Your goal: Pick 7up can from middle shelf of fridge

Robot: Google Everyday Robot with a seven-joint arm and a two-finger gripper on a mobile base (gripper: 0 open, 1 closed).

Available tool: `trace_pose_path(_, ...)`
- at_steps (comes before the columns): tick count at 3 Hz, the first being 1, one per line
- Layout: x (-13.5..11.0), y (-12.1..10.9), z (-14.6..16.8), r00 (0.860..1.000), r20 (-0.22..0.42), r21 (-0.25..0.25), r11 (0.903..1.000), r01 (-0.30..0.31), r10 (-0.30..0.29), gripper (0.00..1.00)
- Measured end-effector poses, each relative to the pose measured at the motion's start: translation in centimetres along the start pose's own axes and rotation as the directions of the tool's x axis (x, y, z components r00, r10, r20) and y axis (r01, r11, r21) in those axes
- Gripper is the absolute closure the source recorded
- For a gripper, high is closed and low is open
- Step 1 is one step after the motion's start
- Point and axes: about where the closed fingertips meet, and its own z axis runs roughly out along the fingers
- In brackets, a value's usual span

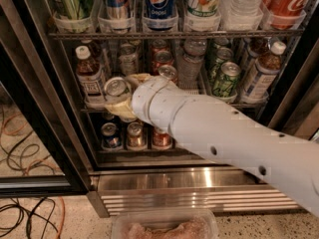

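Note:
The fridge (44, 91) stands open in front of me, with its ribbed steel base (199, 185) below. My gripper (121, 97) is at the left front of the middle shelf (249, 104). Its cream fingers (115, 106) are shut around the 7up can (117, 86). The can is tilted, its silver pull-tab top faces up and outward, and most of its body is hidden by the fingers. My white arm (224, 138) runs from the lower right across the shelf front and hides the shelf's middle.
A brown-tea bottle (89, 78) stands just left of the gripper. Red cans (162, 59) and a green can (227, 78) sit behind and to the right. Tall cans (159, 4) fill the top rack, small cans (134, 134) the bottom. Cables (25, 133) lie on the floor, a plastic tub (164, 226) below.

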Motion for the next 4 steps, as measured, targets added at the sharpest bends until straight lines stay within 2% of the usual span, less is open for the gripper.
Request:
trace_pose_path(1, 1.5, 0.6, -2.2, 0.999, -0.040, -0.024, 0.9997, -0.007, 0.006, 1.00)
trace_pose_path(2, 2.2, 2.5, -4.4, 0.997, -0.078, -0.071, 0.9974, -0.013, 0.007, 1.00)
trace_pose_path(3, 2.7, 6.0, -8.5, 0.988, -0.151, -0.119, 0.9922, -0.037, 0.019, 1.00)
trace_pose_path(4, 2.7, 6.0, -8.5, 0.988, -0.151, -0.119, 0.9922, -0.037, 0.019, 1.00)
